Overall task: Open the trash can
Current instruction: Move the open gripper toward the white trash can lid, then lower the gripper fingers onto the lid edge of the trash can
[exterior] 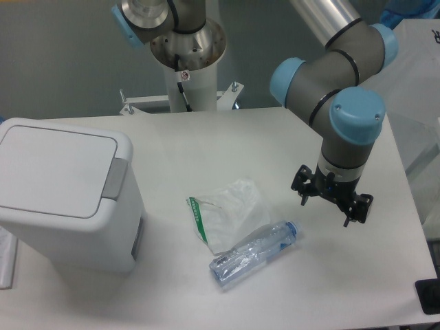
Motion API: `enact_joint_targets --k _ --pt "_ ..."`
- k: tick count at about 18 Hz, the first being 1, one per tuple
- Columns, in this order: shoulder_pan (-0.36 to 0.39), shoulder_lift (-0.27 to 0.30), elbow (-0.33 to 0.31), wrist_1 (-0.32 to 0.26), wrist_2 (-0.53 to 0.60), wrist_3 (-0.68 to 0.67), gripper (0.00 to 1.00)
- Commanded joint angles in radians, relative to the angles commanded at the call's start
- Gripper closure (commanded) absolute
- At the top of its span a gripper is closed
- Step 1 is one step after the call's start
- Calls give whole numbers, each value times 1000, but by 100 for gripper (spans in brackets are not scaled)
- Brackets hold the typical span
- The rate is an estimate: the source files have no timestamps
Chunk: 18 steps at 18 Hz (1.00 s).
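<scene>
The trash can (65, 192) is a large white boxy bin at the left of the table. Its flat lid (51, 165) lies shut, and a grey push-button tab (115, 177) sits at the lid's right edge. My gripper (325, 210) hangs at the right of the table, far from the bin, pointing down. Its two black fingers (303, 193) stand apart and hold nothing.
A crushed clear plastic bottle (254, 251) with a blue cap lies between bin and gripper. A crumpled clear plastic bag (223, 213) lies just behind it. The robot's base column (187, 62) stands at the table's far edge. A black object (430, 297) sits at the front right corner.
</scene>
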Motion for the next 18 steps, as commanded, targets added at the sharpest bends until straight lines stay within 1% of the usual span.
enact_joint_targets --k 1,3,5,6,8,10,11,13,14,15,17,18 --pt "-12 12 -2 0 -37 -54 0" --pt "-28 55 0 -2 -119 -158 0" --pt "-38 98 -3 0 -198 -307 0" --pt "-55 109 -2 0 -232 -377 0" --pt "-81 130 0 0 -295 -476 0" --pt "-106 150 0 12 -324 -562 0" --pt "-127 155 -3 20 -327 -591 0" --pt "-196 163 -14 66 -353 -625 0" --pt "-215 167 -24 77 -367 -671 0" --pt "-225 173 -41 80 -371 -697 0" --pt "-265 195 -72 89 -375 -697 0" --pt "-272 198 -87 94 -373 -700 0"
